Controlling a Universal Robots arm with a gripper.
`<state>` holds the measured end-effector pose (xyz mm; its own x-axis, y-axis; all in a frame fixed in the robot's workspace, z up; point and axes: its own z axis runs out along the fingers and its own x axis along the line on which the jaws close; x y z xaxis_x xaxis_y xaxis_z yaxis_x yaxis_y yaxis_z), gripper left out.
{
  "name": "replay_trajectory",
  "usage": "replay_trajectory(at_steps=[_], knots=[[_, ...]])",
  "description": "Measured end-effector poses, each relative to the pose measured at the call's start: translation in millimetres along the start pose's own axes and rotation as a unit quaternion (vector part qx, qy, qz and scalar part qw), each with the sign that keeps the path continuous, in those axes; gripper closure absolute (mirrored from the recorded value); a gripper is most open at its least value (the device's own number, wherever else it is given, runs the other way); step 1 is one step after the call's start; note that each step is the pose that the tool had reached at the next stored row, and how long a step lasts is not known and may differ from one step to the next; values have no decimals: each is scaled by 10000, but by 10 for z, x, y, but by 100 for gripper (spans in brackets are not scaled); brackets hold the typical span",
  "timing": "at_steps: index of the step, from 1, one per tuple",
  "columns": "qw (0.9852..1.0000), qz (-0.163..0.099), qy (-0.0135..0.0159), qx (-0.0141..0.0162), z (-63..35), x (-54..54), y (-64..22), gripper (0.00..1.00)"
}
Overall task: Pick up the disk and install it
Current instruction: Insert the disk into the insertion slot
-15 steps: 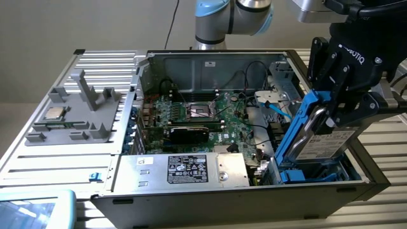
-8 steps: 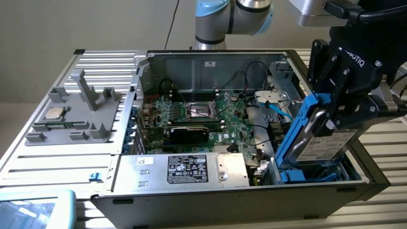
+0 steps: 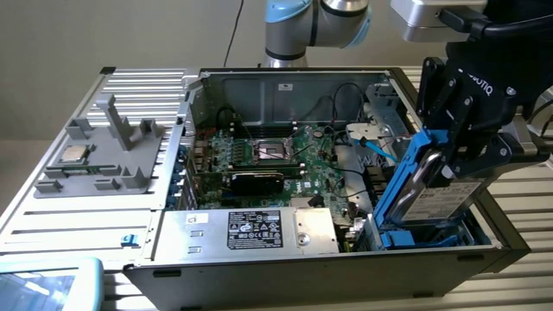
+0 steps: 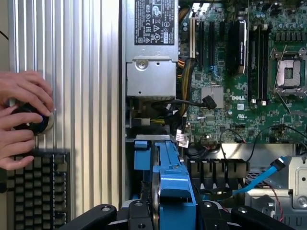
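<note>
Plainly, the pincer (image 3: 456,159) is clamped on the disk (image 3: 442,194), and its black fingers cover the disk's upper end in the exterior view, where the arm above is cut off by the frame. The disk stands tilted on edge inside the open case (image 3: 302,275), just beside the power-supply box (image 3: 250,230) on the exterior view's right of it. Its lower end is down in the corner bay, and whether it touches the bay floor is hard to tell. The wrist view looks along the disk (image 4: 172,177) edge-on, so its label is hidden there and the blue carrier shows between the pincer (image 4: 165,211) arms. The same view shows a person's hands (image 4: 21,120) on a black knob beside a keyboard (image 4: 33,191) on the ribbed worktop (image 4: 86,96), well apart from the power-supply box (image 4: 151,48). The exterior view shows a small chip (image 3: 71,154) on a grey fixture (image 3: 112,146), far from the box on the other side. Room is tight: the case wall lies close on one side of the disk, black cables and the box on the other, and a blue cable (image 3: 380,146) runs near
</note>
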<state>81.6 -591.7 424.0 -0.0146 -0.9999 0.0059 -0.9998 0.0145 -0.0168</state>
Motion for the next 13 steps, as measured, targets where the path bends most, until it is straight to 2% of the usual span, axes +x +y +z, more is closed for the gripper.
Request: replay_trajectory(at_steps=[13], knots=[[10000, 0, 0, 0, 64, 0, 1, 63]])
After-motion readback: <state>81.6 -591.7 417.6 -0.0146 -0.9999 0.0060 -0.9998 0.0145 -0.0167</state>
